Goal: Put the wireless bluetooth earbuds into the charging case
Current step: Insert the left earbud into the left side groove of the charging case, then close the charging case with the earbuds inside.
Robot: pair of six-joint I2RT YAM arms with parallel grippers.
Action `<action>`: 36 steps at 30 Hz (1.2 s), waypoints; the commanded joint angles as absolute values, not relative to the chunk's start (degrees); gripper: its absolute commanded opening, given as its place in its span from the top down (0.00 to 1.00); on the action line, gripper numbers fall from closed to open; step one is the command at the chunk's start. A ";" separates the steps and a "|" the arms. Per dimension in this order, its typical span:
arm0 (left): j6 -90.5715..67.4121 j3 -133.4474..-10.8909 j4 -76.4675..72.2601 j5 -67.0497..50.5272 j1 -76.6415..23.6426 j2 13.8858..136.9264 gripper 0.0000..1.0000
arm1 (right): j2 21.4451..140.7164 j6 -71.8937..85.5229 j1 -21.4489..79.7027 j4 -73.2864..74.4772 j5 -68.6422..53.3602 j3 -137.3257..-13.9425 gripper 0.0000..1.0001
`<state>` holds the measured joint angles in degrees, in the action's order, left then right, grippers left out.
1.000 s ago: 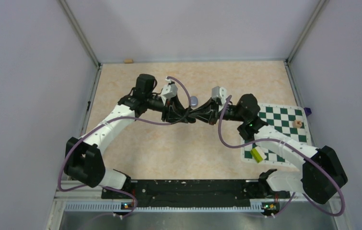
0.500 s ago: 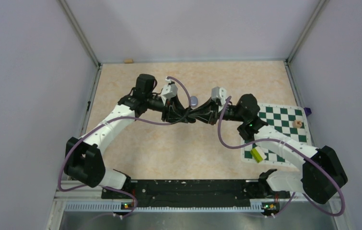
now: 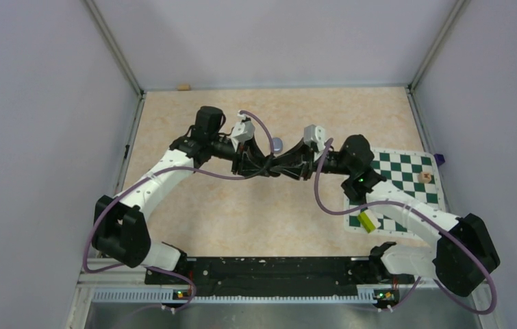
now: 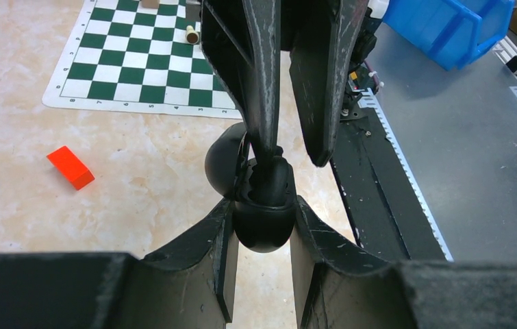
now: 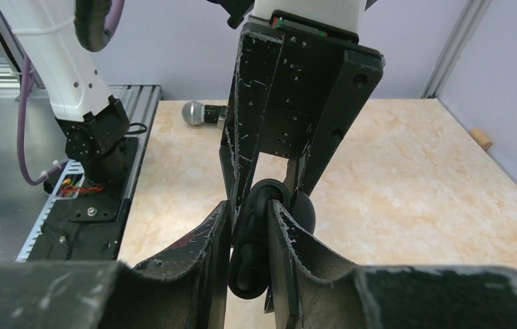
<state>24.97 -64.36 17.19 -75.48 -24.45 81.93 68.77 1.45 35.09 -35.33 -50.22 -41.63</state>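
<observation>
Mid-frame, left claw (image 4: pixel 263 205) pinches the black case (image 4: pixel 263 229); right claw (image 4: pixel 295 156) stands spread, one finger on it. Probably earbud-placing; next needs a careful retreat.

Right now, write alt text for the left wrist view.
The left gripper clamps a black charging case while the right gripper reaches in from the top, jaws parted, one touching it. A red block and a chessboard lie on the table.

Pale lilac walls (image 3: pixel 29 103), marbled beige table (image 3: pixel 242 219) (aluminium corner posts (image 3: pixel 114 48)); even, soft light
</observation>
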 commanded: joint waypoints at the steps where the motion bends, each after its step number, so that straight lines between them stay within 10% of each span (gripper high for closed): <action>1: 25.90 -64.49 16.84 -77.64 -24.87 81.66 1.00 | 65.19 2.02 33.51 -36.49 -51.82 -44.25 0.74; 16: 26.28 -64.65 17.34 -77.44 -24.85 81.39 1.00 | 63.74 -2.23 31.66 -34.01 -48.53 -43.76 0.46; 36: 27.28 -64.80 18.19 -77.58 -24.88 81.25 1.00 | 65.05 -8.22 30.07 -29.54 -37.33 -43.51 0.44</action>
<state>26.41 -64.36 18.22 -75.66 -24.64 81.93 64.99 -6.50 30.46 -29.12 -35.51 -41.69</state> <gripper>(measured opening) 0.350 0.563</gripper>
